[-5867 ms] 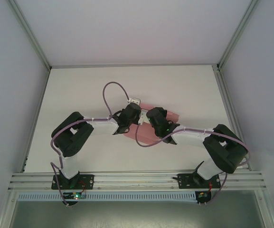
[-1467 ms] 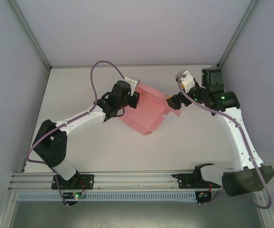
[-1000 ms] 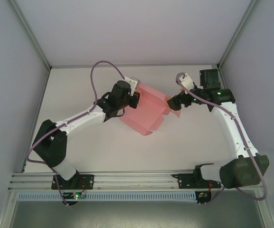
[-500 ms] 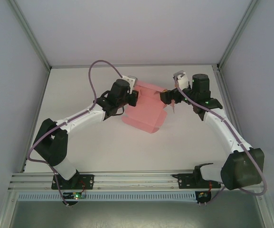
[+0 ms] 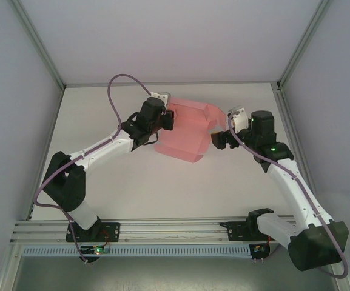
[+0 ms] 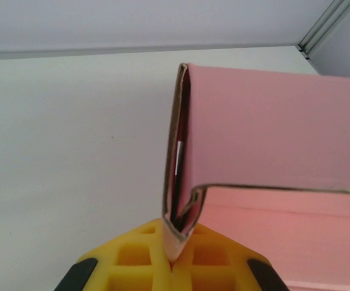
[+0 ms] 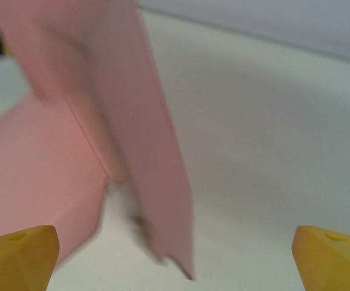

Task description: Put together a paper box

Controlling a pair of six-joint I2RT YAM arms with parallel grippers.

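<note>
The pink paper box (image 5: 187,130) is held up, partly folded, above the middle of the white table, one side raised. My left gripper (image 5: 168,119) is shut on its left edge; in the left wrist view the yellow fingertips (image 6: 173,257) pinch a folded corner of the paper box (image 6: 272,127), whose panel bends over to the right. My right gripper (image 5: 217,138) stands open just off the box's right end. In the right wrist view a pink flap of the paper box (image 7: 150,163) hangs between the wide-apart yellow fingers (image 7: 17,251), touching neither.
The white table (image 5: 132,182) is walled by grey panels, with a metal frame rail (image 5: 175,229) along the near edge. Purple cables loop over both arms.
My right gripper opened and rose by the box's right end. My left gripper rose and shifted slightly back, carrying the box edge.
</note>
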